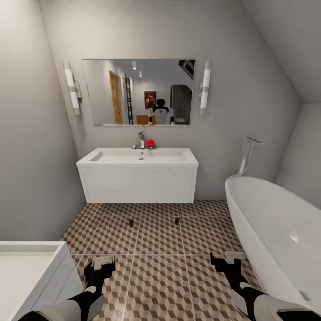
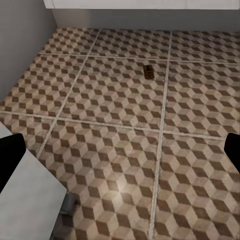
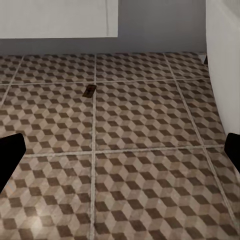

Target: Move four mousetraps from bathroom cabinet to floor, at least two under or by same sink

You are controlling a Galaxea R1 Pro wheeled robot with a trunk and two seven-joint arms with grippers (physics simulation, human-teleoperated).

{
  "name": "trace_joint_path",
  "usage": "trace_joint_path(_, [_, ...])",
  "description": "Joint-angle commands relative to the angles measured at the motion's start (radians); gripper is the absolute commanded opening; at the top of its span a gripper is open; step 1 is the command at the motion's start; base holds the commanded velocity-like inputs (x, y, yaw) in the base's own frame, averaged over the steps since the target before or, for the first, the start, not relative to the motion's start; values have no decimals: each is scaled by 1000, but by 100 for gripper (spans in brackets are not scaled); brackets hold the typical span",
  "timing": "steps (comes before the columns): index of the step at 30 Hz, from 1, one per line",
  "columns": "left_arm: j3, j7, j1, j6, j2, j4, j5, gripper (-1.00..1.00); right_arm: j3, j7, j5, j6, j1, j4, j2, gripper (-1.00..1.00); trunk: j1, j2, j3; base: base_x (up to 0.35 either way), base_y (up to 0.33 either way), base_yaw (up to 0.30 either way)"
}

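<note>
Mousetraps: two small flat brown wooden boards with dark metal parts, lying on the tiles in front of the vanity, well apart; left mousetrap (image 1: 131,222) just beside a grout line, right mousetrap (image 1: 177,220) inside the next tile toward the tub; same pair seen singly from the wrists (image 2: 148,71) (image 3: 89,90).
Bathroom floor (image 1: 160,249): square tiles with brown, beige and white cube print, pale grout.
Bathroom sink (image 1: 138,174): white rectangular wall-hung basin and vanity block with chrome tap (image 1: 141,139), a small red ball (image 1: 150,143) on its back edge beside the tap; both traps near its front edge, not beneath it.
Left gripper (image 1: 102,263): dark fingers with black tips, spread wide, holding nothing, low over the near tiles.
Right gripper (image 1: 227,260): likewise spread wide and empty, near the tub's side.
Bathtub (image 1: 276,240): long white oval, along the floor's right edge.
Mirror (image 1: 139,92): rectangular, on the grey wall above the sink, between two tube lamps.
White unit (image 1: 26,272): flat-topped, at the floor's near left corner.
</note>
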Motion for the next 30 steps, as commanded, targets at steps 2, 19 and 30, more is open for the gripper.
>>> trace_joint_path(2, [-8, 4, -1, -4, -1, 3, 4, 100, 6, 3, -9, -6, -2, 4, 0, 100, -8, 14, 5, 0, 0, 0])
trace_joint_path(19, [-8, 4, -1, -4, -1, 3, 4, 100, 6, 4, -17, -6, -2, 4, 0, 100, -73, 133, 59, 0, 0, 0])
trace_joint_path(30, [-8, 4, -1, -4, -1, 3, 4, 100, 6, 4, -21, -6, -2, 5, 2, 100, -115, 210, 93, 0, 0, 0])
